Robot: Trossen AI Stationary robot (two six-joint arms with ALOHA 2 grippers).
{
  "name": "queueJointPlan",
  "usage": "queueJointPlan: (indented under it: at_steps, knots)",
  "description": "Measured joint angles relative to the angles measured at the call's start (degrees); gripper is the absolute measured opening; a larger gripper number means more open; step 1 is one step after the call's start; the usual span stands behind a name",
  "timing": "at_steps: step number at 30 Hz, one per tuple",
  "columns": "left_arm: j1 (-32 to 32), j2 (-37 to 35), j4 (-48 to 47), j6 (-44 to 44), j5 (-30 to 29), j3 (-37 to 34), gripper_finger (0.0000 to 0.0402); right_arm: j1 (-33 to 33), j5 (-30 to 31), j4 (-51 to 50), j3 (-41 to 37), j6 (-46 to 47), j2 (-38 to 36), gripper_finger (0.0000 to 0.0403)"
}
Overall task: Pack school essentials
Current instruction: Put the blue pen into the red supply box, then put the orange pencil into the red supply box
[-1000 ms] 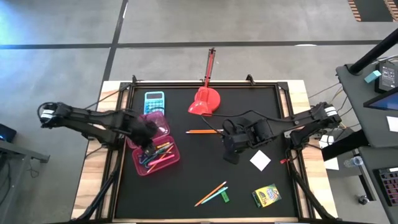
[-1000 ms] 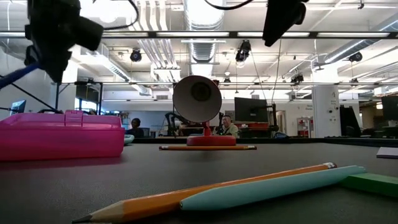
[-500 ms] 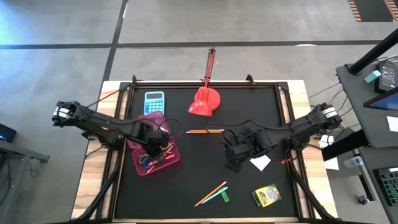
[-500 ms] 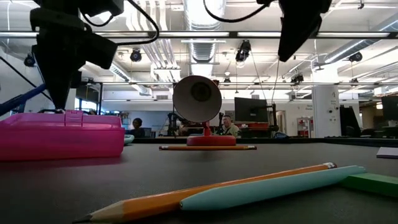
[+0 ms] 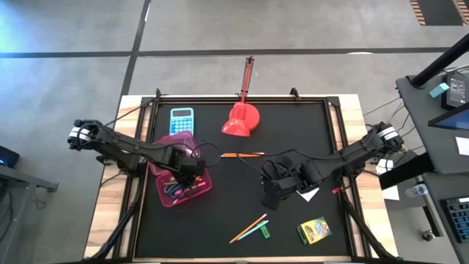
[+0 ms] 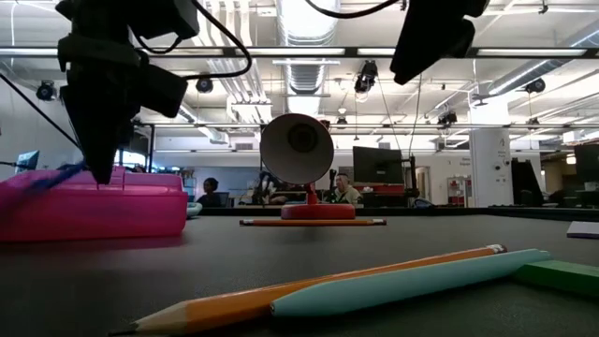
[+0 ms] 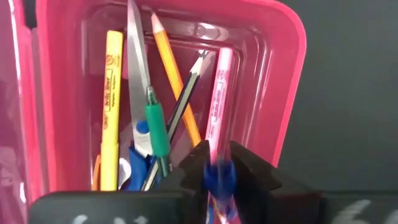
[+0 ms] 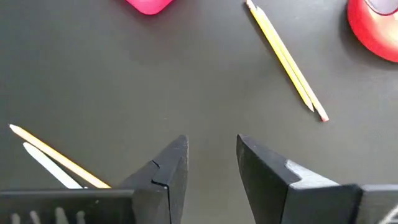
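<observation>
Black tabletop [image 5: 293, 132], bright ceiling lights [image 6: 309, 19]

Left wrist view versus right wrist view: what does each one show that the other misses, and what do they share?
Only the left wrist view shows inside the pink case: blue-handled scissors, a yellow highlighter, a pink highlighter and an orange pencil, with the left gripper above them. Only the right wrist view shows the open right gripper, a loose orange pencil on the mat, and the red object's edge. Both catch part of the pink case.
</observation>
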Motion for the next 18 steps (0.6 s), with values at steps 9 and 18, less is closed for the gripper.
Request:
queueJointPlan:
  at_steps: [9,18]
  knots:
    - [0.02,-0.72,5.17,0.25,-0.22,-0.02,0.0104,-1.57,1.01,-0.01,-0.12,0.04,0.0,0.0153]
    - [0.02,-9.81,14.22,-1.68,-1.08,1.25,0.0107,-7.81,5.65,7.67,-5.76,-2.78,0.0,0.0146]
